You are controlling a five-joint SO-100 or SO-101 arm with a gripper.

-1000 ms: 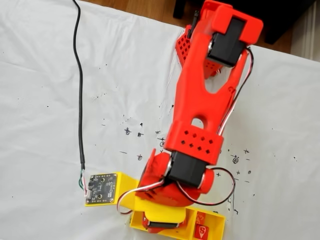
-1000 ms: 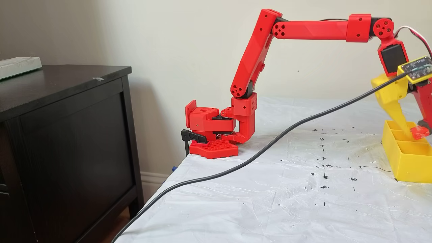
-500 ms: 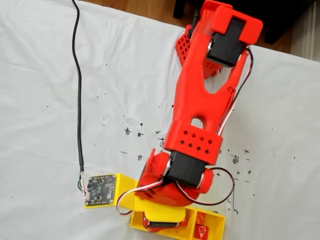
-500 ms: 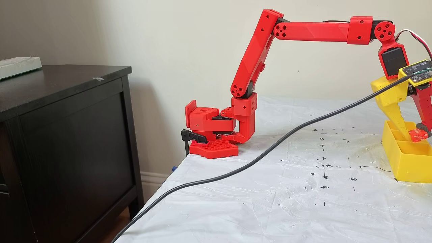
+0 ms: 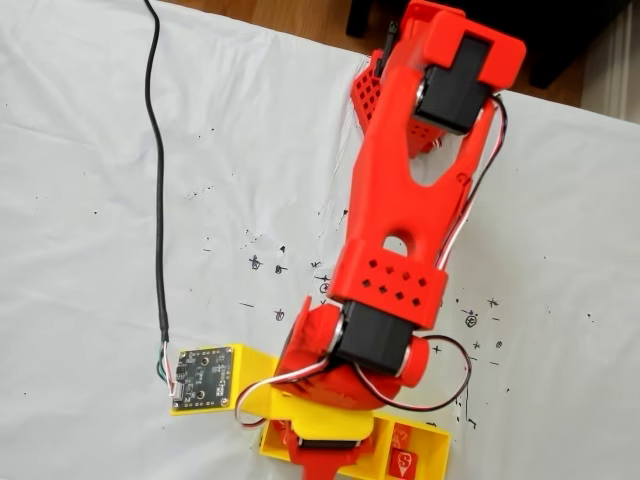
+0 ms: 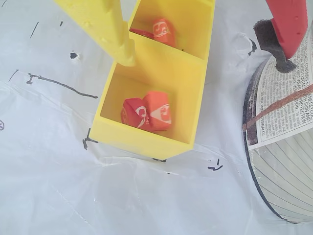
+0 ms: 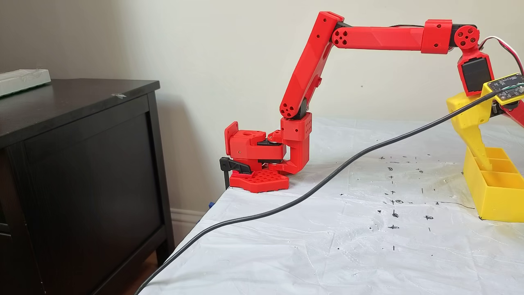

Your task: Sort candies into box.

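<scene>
Claw (image 6: 205, 46) spread wide above the box (image 6: 146, 139), nothing between the yellow finger (image 6: 105, 27) and the red finger (image 6: 288, 24). Yellow fingertip poised over the wall between two compartments; red finger swung well out to the right in the wrist view, past the box rim and over a round wire-edged dish (image 6: 283, 147) lined with newsprint.

Straight beneath in the wrist view: two candies (image 6: 146, 111) touching in the nearest compartment, another candy (image 6: 163, 29) with a sliver of one more beside it in the next one up. Third compartment hidden from that camera.

Seen from above in a fixed view, two candies (image 5: 402, 450) in the right end of the box (image 5: 440, 455), the rest masked by the arm. From the side, in a fixed view, yellow finger (image 7: 477, 143) dipping toward the box (image 7: 495, 196).

Long axis of the box running up and away from the wrist camera, at a wide angle to the yellow finger. No loose candy visible on the white sheet (image 7: 327, 246), so probably little left to do beyond lifting clear.
</scene>
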